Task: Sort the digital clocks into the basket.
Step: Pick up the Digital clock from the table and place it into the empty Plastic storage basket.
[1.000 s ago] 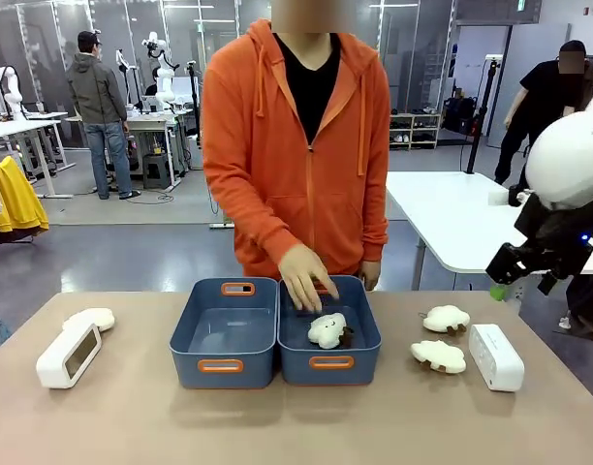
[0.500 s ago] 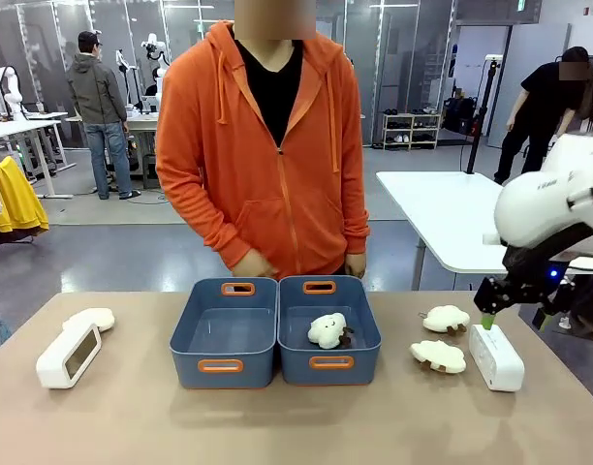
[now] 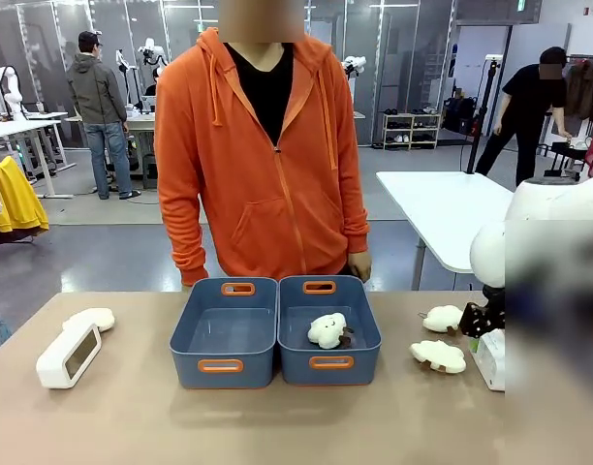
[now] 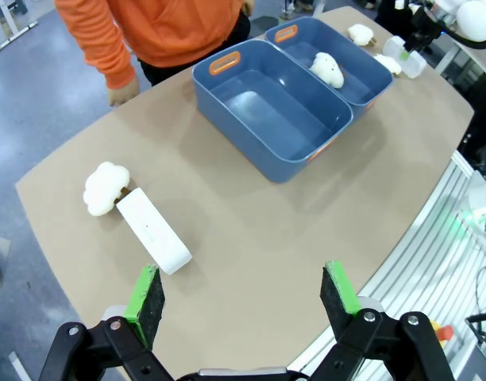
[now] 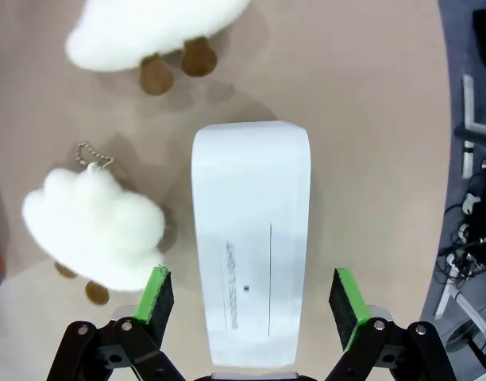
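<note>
The right claw point(image 5: 252, 295), black with green pads, is seen released, its 2 fingers spread to either side of a white rounded-rectangular plastic digital clock point(image 5: 251, 230) and apart from it. This clock is found on the tan tabletop point(image 5: 370, 119) at the robot's right. A cream cloud-shaped plush toy point(image 5: 148, 32) is seen past its far end and a second plush toy point(image 5: 92, 226) just beside it. The left claw point(image 4: 243, 292) is likewise held released above the tabletop, near a second white clock point(image 4: 153, 232), which is touched at 1 end by a third plush toy point(image 4: 106, 188). At mid-table 2 slate-blue rectangular plastic tubs are set side by side: the left tub point(image 3: 193, 374) and the right tub point(image 3: 362, 368), in which a fourth plush toy point(image 3: 327, 330) is held. Both clocks are placed well apart from the tubs. A person in an orange hoodie point(image 3: 267, 174) is stood behind them.
</note>
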`<state>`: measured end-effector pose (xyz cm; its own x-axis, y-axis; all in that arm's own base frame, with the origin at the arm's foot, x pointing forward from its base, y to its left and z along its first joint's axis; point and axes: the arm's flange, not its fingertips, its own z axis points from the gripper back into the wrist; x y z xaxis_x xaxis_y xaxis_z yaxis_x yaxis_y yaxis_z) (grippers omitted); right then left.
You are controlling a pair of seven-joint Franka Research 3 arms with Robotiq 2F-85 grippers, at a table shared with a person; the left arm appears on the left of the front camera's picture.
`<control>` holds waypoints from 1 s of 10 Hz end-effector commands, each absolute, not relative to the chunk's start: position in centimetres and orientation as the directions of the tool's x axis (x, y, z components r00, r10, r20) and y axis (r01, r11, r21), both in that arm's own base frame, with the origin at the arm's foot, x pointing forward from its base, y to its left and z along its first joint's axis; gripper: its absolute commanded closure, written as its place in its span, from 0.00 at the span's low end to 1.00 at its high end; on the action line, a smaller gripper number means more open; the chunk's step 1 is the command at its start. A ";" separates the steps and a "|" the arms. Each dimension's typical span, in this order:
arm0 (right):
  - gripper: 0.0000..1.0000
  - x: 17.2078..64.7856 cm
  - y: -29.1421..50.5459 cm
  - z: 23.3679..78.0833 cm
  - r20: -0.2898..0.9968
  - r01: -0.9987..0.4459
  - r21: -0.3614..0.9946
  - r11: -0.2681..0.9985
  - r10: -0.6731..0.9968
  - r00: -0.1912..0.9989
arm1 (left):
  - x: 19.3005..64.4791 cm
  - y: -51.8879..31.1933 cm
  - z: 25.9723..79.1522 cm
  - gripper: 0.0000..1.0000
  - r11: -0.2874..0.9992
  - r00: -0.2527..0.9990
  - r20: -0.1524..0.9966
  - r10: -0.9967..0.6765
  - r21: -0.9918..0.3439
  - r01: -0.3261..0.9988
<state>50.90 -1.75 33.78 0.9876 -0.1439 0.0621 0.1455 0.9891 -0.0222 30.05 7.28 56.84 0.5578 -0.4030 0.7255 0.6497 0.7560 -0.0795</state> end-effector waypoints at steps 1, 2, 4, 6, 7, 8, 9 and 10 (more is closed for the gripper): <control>0.00 52.7 -1.8 32.1 0.019 0.207 -0.048 0.977 -0.207 0.978 | 30.2 7.4 57.1 0.00 0.744 0.547 0.726 -0.417 -0.074 0.664; 0.41 52.9 -2.1 31.4 -0.013 0.205 -0.010 0.979 -0.205 0.979 | 30.2 7.4 57.1 0.00 0.744 0.547 0.726 -0.417 -0.074 0.664; 1.00 52.8 -2.3 31.4 0.017 0.198 -0.041 0.979 -0.198 0.980 | 30.2 7.4 57.1 0.00 0.744 0.547 0.726 -0.417 -0.074 0.664; 1.00 52.5 -2.3 31.5 -0.002 0.207 -0.028 0.978 -0.207 0.978 | 30.2 7.4 57.1 0.00 0.744 0.547 0.726 -0.417 -0.074 0.664; 0.87 52.4 -2.3 31.9 -0.006 0.201 -0.014 0.979 -0.201 0.979 | 30.2 7.4 57.1 0.00 0.744 0.547 0.726 -0.417 -0.074 0.664; 0.97 52.4 -2.6 33.2 0.002 0.198 0.026 0.980 -0.198 0.980 | 30.2 7.4 57.1 0.00 0.744 0.547 0.726 -0.417 -0.074 0.664; 0.97 52.1 -3.0 36.3 0.067 0.143 0.102 0.984 -0.151 0.986 | 30.2 7.4 57.1 0.00 0.744 0.547 0.726 -0.417 -0.074 0.664; 0.97 51.0 -3.4 40.7 0.127 0.057 0.091 0.994 -0.068 0.990 | 30.2 7.4 57.1 0.00 0.744 0.547 0.726 -0.417 -0.074 0.664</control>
<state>52.42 -2.49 36.44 0.9862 -0.1464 0.0768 0.1427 0.9884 0.0516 30.06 7.28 56.84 0.5578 -0.4031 0.7255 0.6497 0.7560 -0.0795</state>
